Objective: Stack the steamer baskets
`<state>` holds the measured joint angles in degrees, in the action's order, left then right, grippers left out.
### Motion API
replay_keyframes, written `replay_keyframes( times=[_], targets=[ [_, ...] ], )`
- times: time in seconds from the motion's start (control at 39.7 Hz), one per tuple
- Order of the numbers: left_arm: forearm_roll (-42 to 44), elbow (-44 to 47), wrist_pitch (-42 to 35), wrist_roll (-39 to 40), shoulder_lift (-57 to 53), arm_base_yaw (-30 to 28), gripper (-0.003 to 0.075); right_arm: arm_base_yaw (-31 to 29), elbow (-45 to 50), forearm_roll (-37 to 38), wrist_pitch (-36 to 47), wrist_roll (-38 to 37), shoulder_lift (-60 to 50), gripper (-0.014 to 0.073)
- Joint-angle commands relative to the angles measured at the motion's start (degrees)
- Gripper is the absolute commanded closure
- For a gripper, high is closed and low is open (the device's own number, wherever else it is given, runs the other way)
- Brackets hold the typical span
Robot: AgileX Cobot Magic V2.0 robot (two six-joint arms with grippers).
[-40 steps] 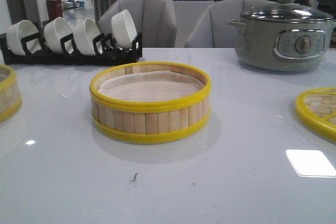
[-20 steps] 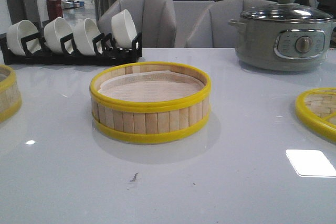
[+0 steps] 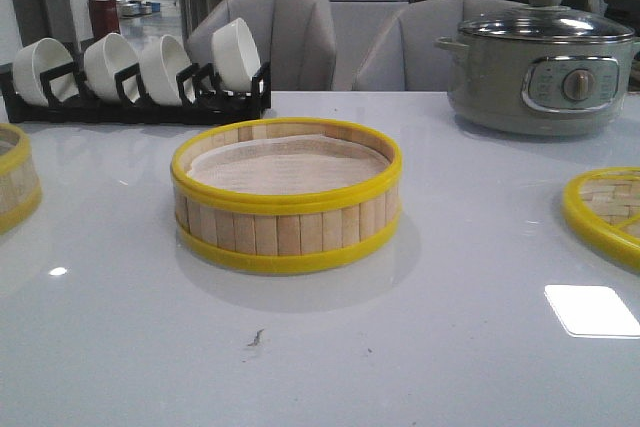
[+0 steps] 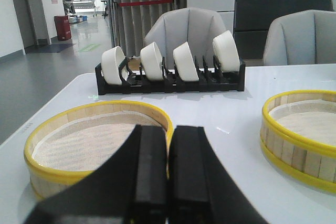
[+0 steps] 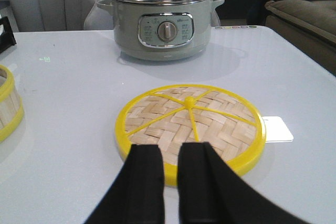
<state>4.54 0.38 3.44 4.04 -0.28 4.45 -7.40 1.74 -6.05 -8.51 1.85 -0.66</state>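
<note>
One steamer basket [image 3: 286, 195], a bamboo ring with yellow rims and a pale liner, stands at the middle of the table; its edge also shows as the basket [image 4: 302, 129] in the left wrist view. A second basket [image 3: 14, 185] sits at the table's left edge. My left gripper [image 4: 169, 127] hovers just short of that left basket [image 4: 79, 140], shut and empty. The woven yellow-rimmed lid [image 3: 606, 212] lies flat at the right. My right gripper [image 5: 171, 146] hangs over the near rim of the lid [image 5: 189, 119], shut with a narrow slit and holding nothing. Neither gripper shows in the front view.
A black rack with several white bowls [image 3: 140, 72] stands at the back left. The grey electric pot with a glass lid [image 3: 540, 62] stands at the back right. Grey chairs [image 3: 330, 37] are behind the table. A bright light patch [image 3: 592, 309] reflects on the tabletop.
</note>
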Motion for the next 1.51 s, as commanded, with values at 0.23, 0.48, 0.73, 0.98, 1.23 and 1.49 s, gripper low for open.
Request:
replay_keyframes(
  times=[0.23,0.48,0.73,0.98,1.23,1.49],
  targets=[
    [-3.34,-1.2,-0.57,0.47,-0.68,1.15,0.0636,0.07,-0.86,-0.26,4.75,0.26,-1.13,0.0369],
    [-3.62,-19.43,12.81,0.47,9.05,1.14,0.0636,0.07,-0.86,-0.26,4.69,0.26,-1.13,0.0369],
    [-1.89,-51.43,25.22,0.47,36.47,1.14,0.0636,0.07,-0.86,-0.26,4.69,0.26,-1.13,0.0369],
    [-3.07,-73.08,36.27,0.47,55.84,1.14,0.0636,0.07,-0.86,-0.26,4.69,0.26,-1.13,0.0369],
    [-4.54,-75.82,38.3,0.47,62.07,1.14,0.0636,0.07,-0.86,-0.26,4.69,0.26,-1.13,0.0369],
    [-5.06,-75.82,37.15,0.12,63.23,1.14,0.0636,0.07,-0.86,-0.26,4.69,0.26,-1.13,0.0369]
  ],
)
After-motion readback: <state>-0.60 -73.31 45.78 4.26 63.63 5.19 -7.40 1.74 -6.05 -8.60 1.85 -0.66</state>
